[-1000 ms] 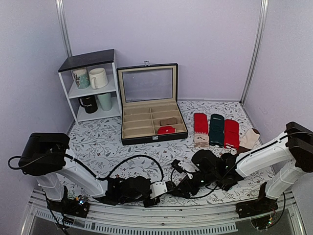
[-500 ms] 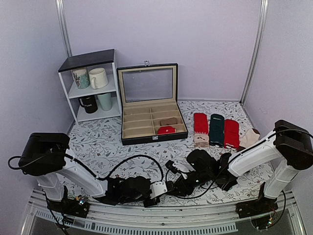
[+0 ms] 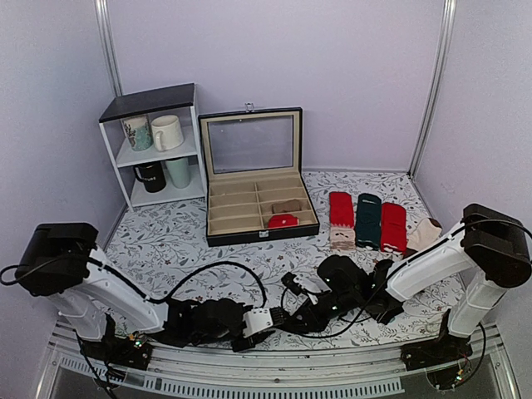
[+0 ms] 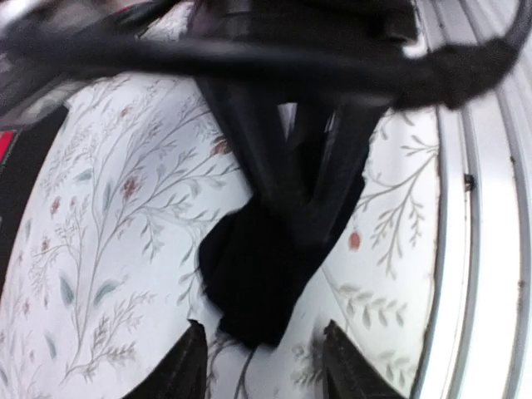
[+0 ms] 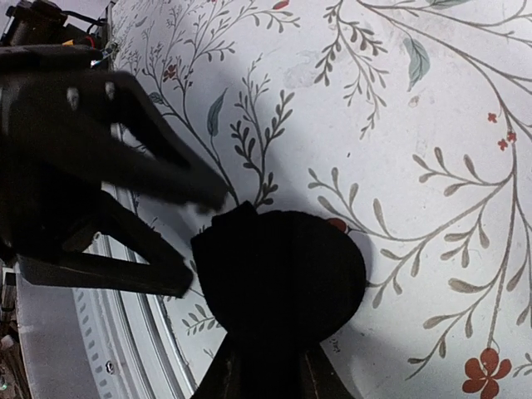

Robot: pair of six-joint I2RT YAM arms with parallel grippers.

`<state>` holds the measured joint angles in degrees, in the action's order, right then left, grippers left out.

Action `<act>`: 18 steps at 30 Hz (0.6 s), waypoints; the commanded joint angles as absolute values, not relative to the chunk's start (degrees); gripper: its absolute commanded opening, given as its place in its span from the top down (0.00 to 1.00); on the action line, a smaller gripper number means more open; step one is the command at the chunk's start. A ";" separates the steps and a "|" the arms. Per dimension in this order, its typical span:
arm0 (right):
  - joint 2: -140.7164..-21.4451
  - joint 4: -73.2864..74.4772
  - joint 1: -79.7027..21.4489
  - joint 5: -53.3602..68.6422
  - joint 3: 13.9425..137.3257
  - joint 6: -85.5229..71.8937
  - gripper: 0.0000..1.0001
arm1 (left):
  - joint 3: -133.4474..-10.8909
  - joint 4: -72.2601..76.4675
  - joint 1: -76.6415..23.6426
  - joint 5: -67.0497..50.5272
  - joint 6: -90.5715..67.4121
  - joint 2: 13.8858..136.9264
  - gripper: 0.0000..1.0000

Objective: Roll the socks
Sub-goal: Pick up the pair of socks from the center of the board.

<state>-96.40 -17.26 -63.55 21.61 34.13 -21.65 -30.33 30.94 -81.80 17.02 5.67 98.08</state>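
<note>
Closest to me, just inside the table's near edge, my left gripper point(image 4: 262, 370) stands with its fingers apart and nothing between them. The socks point(image 4: 249, 287) lie just beyond its tips as one dark, bunched bundle on the flowered table point(image 3: 191, 241). My right gripper point(image 5: 268, 378) comes in from the other side and is pinched onto that bundle. In its own wrist view the black lump swells out past the two fingers, which are closed in on its base. The two grippers face each other with the socks between them, one gripping and one free.

I judge that this is the tail end of the roll: the bundle is formed and only my right side is keeping it together. (I can't make out the white cuff bands in the lump, so I can't tell whether the cuff is folded over yet.) The next move calls for a steady hold on the right. The left must draw away, and the right carry the roll off without dragging the bundle open.

Farther back lie a row of red and dark green socks point(image 3: 368, 218) and an open compartment box point(image 3: 258, 235). Farthest back is a small shelf point(image 3: 150, 104) of mugs point(image 3: 166, 131).
</note>
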 commanded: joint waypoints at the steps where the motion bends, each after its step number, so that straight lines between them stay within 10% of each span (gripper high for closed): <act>1: -95.36 -10.68 -63.32 16.23 32.32 -22.55 0.97 | -27.05 25.37 -81.42 20.09 6.58 88.34 0.36; 4: -91.74 -8.19 -61.86 16.57 33.04 -21.73 0.97 | -25.64 22.81 -80.97 21.63 5.69 80.29 0.01; 18: -84.73 12.65 -45.17 20.86 53.23 -1.48 0.96 | -21.60 14.92 -76.14 29.11 0.31 57.76 0.01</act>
